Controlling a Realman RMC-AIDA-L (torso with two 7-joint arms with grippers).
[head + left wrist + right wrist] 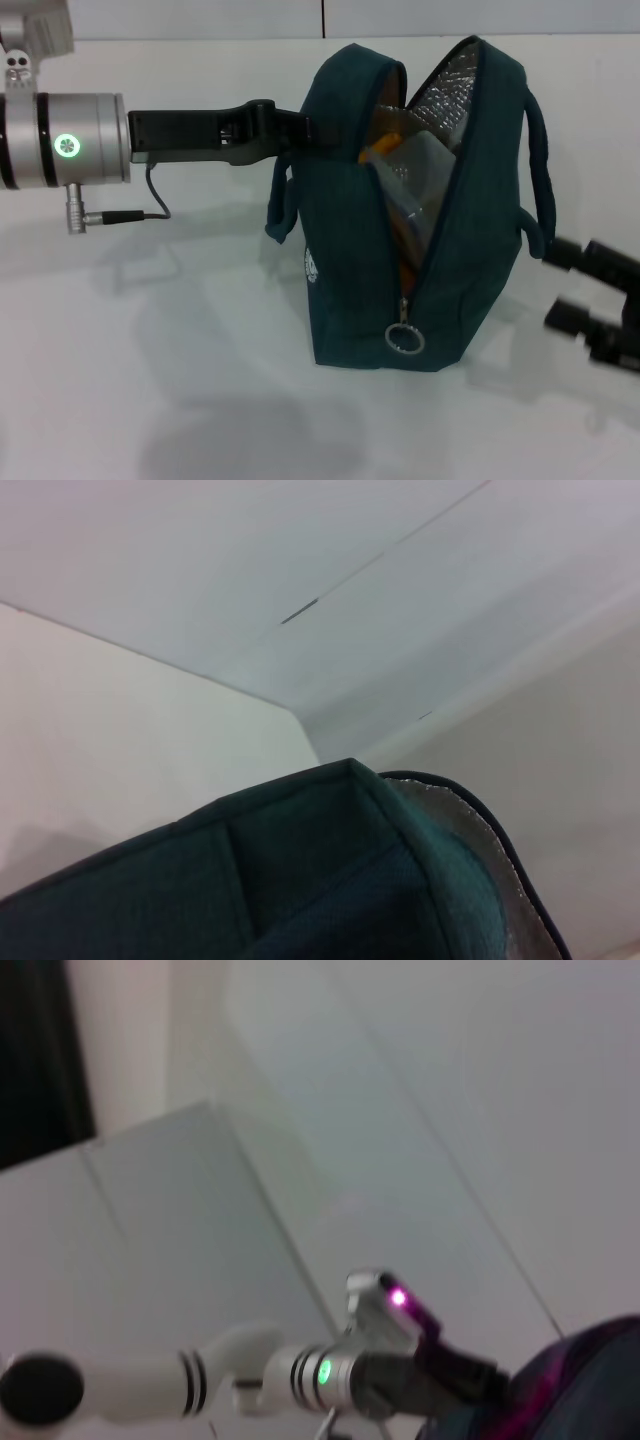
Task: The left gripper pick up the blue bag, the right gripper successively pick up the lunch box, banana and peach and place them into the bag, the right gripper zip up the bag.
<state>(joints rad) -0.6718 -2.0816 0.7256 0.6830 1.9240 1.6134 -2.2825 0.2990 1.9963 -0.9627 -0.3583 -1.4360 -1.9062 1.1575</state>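
On the white worktop (150, 400), head view: the bag (350, 280) stands upright near centre, its zip open down the front, the ring pull (405, 338) hanging low near the base. The mouth gapes, showing foil lining (450, 90). Inside, the clear box (420, 165) sits tilted, with orange-yellow matter, apparently the banana (385, 150), at its upper edge; the peach cannot be made out. The left tool (305, 128) reaches in level from the left and is clamped on the bag's top rim on that side. The right tool (580, 285) is low at the right edge, just beside the bag and apart from it, its two fingers spread with nothing between them; the picture is blurred there.

Left wrist view: only the bag's teal rim (330, 850) and a strip of foil lining (500, 890) show against the pale walls. The tool's own fingers are out of frame.

Right wrist view: blurred. The left arm (300, 1370) with a green light reaches across to the bag (580, 1380) at the corner. The right tool's own fingers do not show.
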